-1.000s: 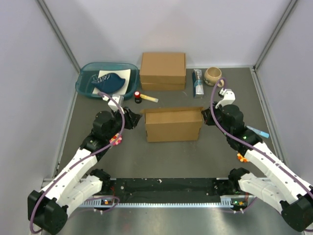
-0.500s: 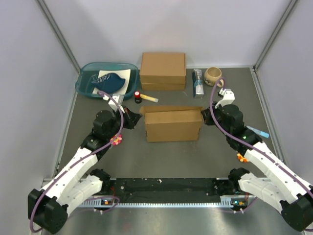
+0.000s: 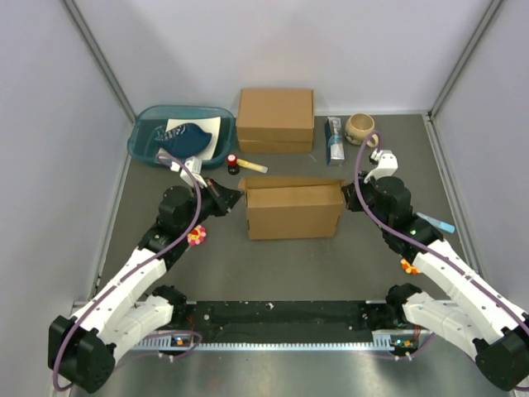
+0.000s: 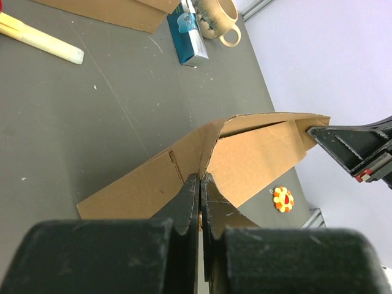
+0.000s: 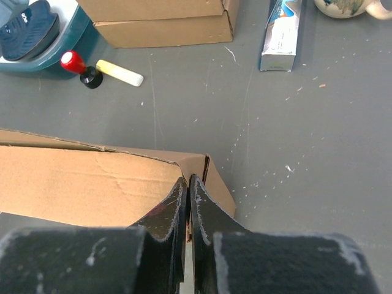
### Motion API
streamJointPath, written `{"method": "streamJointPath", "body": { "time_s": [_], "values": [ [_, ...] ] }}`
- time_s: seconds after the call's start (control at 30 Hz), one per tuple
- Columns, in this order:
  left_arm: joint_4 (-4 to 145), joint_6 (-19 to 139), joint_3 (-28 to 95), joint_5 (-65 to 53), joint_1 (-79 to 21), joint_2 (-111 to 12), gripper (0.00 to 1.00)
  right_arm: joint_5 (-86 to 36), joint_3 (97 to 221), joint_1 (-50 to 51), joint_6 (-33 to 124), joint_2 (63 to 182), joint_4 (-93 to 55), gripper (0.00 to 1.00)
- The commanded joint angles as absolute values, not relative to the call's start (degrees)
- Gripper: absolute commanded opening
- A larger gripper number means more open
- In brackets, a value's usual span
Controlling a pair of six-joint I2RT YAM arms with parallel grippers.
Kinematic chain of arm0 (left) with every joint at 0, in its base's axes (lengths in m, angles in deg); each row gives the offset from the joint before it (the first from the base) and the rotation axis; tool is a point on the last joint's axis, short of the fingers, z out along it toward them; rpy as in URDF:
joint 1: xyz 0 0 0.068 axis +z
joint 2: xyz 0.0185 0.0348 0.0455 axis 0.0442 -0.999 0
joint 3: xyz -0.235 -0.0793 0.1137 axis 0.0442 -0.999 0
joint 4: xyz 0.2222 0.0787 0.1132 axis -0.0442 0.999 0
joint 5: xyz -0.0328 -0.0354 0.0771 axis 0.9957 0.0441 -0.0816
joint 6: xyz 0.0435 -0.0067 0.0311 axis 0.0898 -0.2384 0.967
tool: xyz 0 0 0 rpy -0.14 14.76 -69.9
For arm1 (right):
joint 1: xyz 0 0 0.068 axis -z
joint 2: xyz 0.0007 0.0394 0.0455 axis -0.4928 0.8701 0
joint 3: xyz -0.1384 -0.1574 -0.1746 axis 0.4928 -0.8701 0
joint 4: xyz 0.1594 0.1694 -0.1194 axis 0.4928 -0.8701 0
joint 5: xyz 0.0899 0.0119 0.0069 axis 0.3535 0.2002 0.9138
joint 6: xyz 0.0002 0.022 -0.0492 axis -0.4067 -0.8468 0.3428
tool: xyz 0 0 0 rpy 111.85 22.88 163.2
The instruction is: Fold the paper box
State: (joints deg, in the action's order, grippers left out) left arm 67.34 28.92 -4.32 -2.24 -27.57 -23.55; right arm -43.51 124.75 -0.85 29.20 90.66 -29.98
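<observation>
Left claw (image 4: 199, 179) and right claw (image 5: 187, 180) pinch opposite ends of the paper box (image 3: 293, 213).
Such a two-sided grip likely steadies its raised walls for folding.

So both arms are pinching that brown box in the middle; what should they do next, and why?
Probably raise both ends a little, together. The left end effector is shut on the left edge of the paper box, the right end effector on its right corner, and the box sits on the table. Moving one side alone could twist the thin cardboard.
</observation>
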Motion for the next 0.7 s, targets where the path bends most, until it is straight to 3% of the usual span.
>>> {"method": "streamJointPath", "body": {
  "time_s": [0.0, 0.67],
  "values": [
    [61.3, 24.1, -5.4, -0.7, -27.6, -24.2, 0.00, -42.5, 123.3, -1.7, 29.5, 92.1, -37.3, 0.00],
    [59.9, 34.5, -10.3, -11.9, -34.2, -25.0, 0.00, -42.7, 123.0, -2.1, 29.4, 91.9, -37.2, 0.00]
  ]
}}
